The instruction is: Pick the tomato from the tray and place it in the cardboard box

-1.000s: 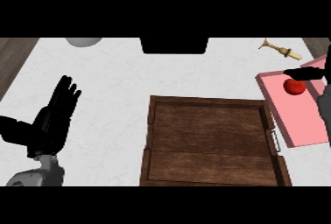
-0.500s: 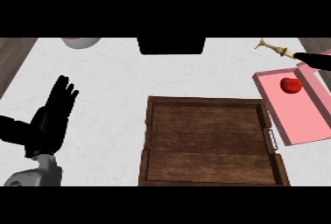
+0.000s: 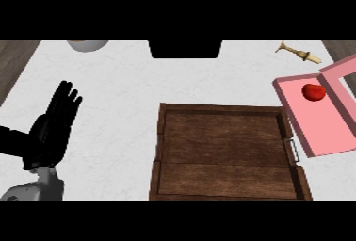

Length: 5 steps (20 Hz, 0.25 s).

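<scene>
White counter (image 3: 125,94) carries a brown tray (image 3: 226,153) at centre; the tomato (image 3: 313,92) lies in the pink box (image 3: 319,129) to its right. Left hand (image 3: 55,124) rests spread, fingers straight.

red tomato (image 3: 314,92) in pink box (image 3: 327,136), dark brown wooden tray (image 3: 226,153), black left hand (image 3: 55,124), white speckled counter (image 3: 118,89)

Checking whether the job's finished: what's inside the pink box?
The tomato lies inside the pink box, near its far end. Nothing else shows inside; the box's right side is cut off by the view's edge.
</scene>
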Available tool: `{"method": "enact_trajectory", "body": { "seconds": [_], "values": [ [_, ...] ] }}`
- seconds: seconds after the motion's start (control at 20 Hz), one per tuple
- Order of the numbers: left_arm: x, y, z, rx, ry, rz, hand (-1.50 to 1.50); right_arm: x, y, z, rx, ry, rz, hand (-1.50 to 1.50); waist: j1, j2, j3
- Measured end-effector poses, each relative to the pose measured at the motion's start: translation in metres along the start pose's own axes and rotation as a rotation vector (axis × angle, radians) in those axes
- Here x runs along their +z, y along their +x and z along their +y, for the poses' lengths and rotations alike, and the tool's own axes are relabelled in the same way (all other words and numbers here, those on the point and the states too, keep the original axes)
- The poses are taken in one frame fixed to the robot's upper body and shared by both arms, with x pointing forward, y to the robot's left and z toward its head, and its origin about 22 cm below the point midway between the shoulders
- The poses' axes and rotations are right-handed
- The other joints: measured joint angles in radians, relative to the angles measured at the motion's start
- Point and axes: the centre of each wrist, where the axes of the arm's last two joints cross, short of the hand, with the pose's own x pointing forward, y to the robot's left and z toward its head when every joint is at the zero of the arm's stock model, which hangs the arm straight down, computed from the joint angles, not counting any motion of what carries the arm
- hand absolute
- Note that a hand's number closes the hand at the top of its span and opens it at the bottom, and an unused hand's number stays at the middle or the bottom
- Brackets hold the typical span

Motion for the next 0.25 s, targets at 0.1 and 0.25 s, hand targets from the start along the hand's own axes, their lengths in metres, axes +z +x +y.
{"method": "enact_trajectory", "body": {
  "seconds": [0.1, 0.25],
  "values": [
    [0.003, 0.003, 0.001, -0.001, 0.0, 0.004, 0.0, 0.002, -0.007, -0.014, -0.015, -0.013, 0.0, -1.5, 0.002, 0.0, 0.0],
    [0.001, 0.0, -0.008, 0.001, 0.001, 0.003, 0.0, 0.01, -0.016, -0.037, -0.03, -0.024, -0.008, -1.5, 0.001, 0.0, 0.0]
  ]
}}
